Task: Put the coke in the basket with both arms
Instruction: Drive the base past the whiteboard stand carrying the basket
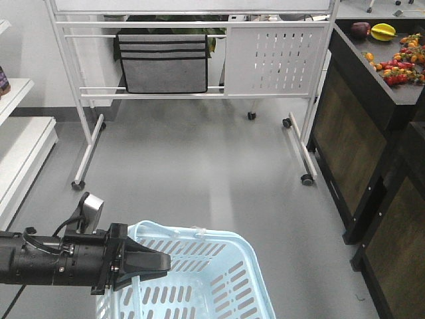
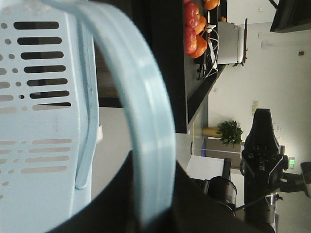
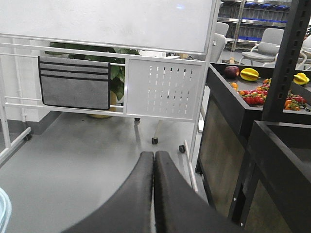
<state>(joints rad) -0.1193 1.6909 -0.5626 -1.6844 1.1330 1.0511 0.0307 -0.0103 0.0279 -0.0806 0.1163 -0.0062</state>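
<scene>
Left black gripper [image 1: 161, 264] was clamped on the flat light-blue handle [image 2: 151, 121] of the light blue slotted plastic basket [image 1: 192, 232], bottom centre of the front view, its arm lying along the lower left. Right black gripper [image 3: 154, 162] had fingers pressed together, nothing between, above grey floor. Behind: white wheeled whiteboard stand [image 1: 275, 60] with grey fabric pocket [image 1: 165, 63]; dark fruit shelf [image 1: 358, 56] upper right.

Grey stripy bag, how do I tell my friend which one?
Find the big rolling whiteboard. Under the board, hanging on its rails left of the white panel with slots, is the grey fabric pocket organiser. It is the only soft grey thing, crossed by black stripes.
</scene>
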